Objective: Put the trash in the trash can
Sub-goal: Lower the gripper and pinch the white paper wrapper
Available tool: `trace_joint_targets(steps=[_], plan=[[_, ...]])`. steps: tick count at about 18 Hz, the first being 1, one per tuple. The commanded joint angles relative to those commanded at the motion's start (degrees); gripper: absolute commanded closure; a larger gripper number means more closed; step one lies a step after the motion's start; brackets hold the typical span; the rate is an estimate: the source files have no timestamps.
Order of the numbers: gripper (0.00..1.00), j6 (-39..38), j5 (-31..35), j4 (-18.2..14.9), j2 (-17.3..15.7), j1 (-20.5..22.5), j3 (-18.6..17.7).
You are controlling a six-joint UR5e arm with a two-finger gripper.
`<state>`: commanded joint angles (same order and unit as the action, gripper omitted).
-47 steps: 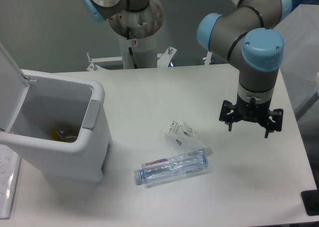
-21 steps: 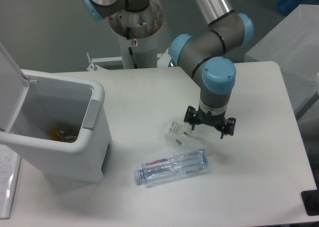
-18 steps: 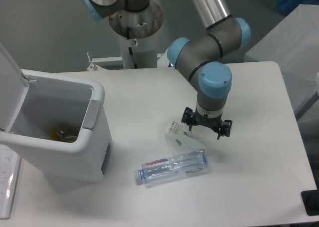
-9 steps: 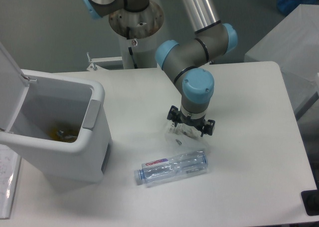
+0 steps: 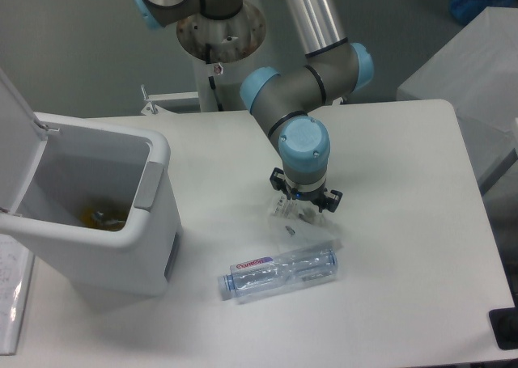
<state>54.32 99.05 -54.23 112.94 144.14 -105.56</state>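
I am seeing the tool pointing straight down over the crumpled clear wrapper, with the blue-capped wrist joint directly above it and hiding most of it from my camera. Two dark finger parts are standing out to the left and right under the wrist, so the tool is looking spread apart, with nothing held between the fingers that I can see. The fingertips are sitting at the upper edge of the wrapper; I cannot tell if they are touching it or only hovering just above.

The wrapper is lying on the white tabletop, directly under and a little in front of the tool. Just beside it, nearer to the camera, the clear plastic bottle with the red-and-white label is lying on its side, the cap end pointing to the left; the bottle and the wrapper are nearly touching.

Well apart to the left, the trash can is standing on the tabletop with its white lid swung open to the left side. Inside it, something yellowish is showing at the bottom, but I cannot make out what it is
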Motion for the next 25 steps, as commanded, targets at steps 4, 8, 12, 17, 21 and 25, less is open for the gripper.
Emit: trace_joint_targets(steps=[4,8,12,17,21,25], plan=[[0.60,-0.18,-0.88,0.00,0.17,0.00,0.70],[0.82,-0.18,-1.05,-0.09,0.09,0.09,0.79],[1.00,-0.09,-2.81,-0.61,-0.70,0.88,1.14],[1.00,0.53,-10.46,-6.49,-4.22,5.45,3.24],[1.00,0.53,-12.73,-14.04,-4.22,6.15,8.34],[1.00,-0.18,-17.92,-15.56,-4.22,6.94,11.95]])
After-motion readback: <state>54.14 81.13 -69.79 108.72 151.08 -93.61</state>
